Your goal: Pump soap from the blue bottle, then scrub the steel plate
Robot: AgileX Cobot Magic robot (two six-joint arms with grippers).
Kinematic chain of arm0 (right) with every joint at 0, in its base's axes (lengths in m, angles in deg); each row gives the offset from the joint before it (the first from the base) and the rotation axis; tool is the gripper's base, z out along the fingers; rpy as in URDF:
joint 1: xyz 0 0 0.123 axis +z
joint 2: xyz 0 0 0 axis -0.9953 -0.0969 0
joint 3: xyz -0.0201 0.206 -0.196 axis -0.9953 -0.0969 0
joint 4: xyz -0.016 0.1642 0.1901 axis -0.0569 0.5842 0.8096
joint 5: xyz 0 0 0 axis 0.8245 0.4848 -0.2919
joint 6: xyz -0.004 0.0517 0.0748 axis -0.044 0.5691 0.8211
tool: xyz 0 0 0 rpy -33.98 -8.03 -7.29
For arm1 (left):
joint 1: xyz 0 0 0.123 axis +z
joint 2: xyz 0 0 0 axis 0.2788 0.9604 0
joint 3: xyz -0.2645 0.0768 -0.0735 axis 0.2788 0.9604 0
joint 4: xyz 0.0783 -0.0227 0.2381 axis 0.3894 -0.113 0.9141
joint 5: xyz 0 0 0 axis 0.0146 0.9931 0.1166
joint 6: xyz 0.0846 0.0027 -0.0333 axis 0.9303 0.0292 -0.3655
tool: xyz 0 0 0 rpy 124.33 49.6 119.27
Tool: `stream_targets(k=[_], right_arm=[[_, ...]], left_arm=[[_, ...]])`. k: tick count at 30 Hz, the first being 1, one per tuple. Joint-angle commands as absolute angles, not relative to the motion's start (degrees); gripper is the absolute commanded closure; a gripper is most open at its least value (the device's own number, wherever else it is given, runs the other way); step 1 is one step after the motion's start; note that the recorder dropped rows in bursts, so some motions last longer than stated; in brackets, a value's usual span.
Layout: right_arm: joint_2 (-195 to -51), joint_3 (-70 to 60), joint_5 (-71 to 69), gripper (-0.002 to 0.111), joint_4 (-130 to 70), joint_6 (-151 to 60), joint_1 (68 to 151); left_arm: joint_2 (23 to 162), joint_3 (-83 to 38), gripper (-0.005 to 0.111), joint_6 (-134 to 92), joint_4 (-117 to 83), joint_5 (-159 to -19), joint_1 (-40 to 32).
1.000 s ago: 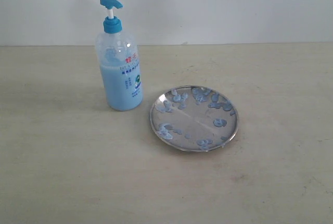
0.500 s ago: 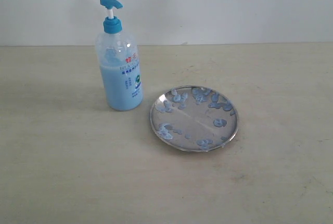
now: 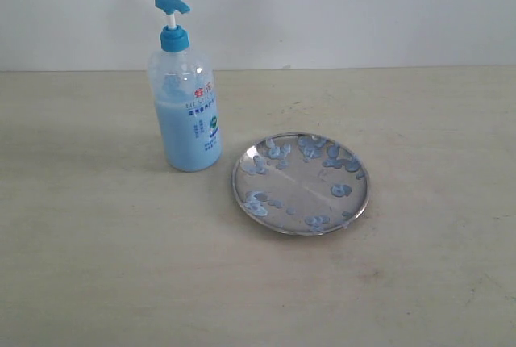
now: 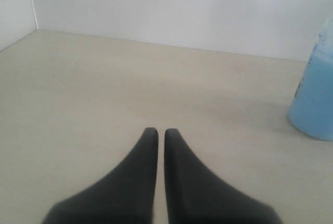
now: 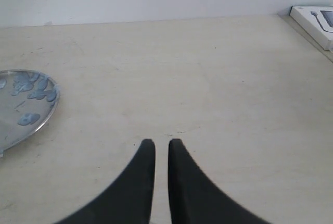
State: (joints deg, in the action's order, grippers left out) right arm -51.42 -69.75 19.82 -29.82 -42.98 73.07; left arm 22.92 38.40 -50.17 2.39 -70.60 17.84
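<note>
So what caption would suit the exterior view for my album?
Blue bottle stands upright beside the steel plate, which is dotted with soap.

Wrist-view edges crop two things — the blue bottle (image 4: 317, 94) and steel plate (image 5: 13, 104).

The left pincer (image 4: 161, 133) and right pincer (image 5: 162, 144) are matte black with tapered tips.

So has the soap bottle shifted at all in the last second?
No. The bottle stands upright in the same spot, with the same gap to the plate on its right in the exterior view.
</note>
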Motion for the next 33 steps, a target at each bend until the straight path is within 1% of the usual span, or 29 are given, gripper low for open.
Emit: stream_targets(k=[1,12,14,16,18,20,22,26,33], right_arm=[[-51.23,-69.71,19.52,0.108,-30.38,-42.88,72.64],[-51.23,-69.71,19.52,0.108,-30.38,-42.78,72.64],[-51.23,-69.71,19.52,0.108,-30.38,-42.78,72.64],[-51.23,-69.71,19.52,0.108,-30.38,-42.78,72.64],[-51.23,-69.71,19.52,0.108,-30.38,-42.78,72.64],[-51.23,-69.71,19.52,0.108,-30.38,-42.72,72.64],[-51.23,-69.71,19.52,0.108,-30.38,-42.61,72.64],[-51.23,-69.71,19.52,0.108,-30.38,-42.61,72.64],[-51.23,-69.71,19.52,0.108,-30.38,-42.61,72.64]], left_arm=[[22.72,38.36,0.102,-49.97,2.50,-70.58,17.59],[22.72,38.36,0.102,-47.64,4.94,-69.26,17.59],[22.72,38.36,0.102,-41.33,1.99,-73.00,17.59],[22.72,38.36,0.102,-33.85,-2.98,-80.44,17.59],[22.72,38.36,0.102,-31.76,-3.23,-85.99,17.59],[22.72,38.36,0.102,-32.40,-3.87,-87.24,17.59],[22.72,38.36,0.102,-33.21,-5.24,-84.21,17.59],[22.72,38.36,0.102,-32.98,-12.64,-69.20,17.59],[22.72,38.36,0.102,-30.77,-13.12,-68.55,17.59]])
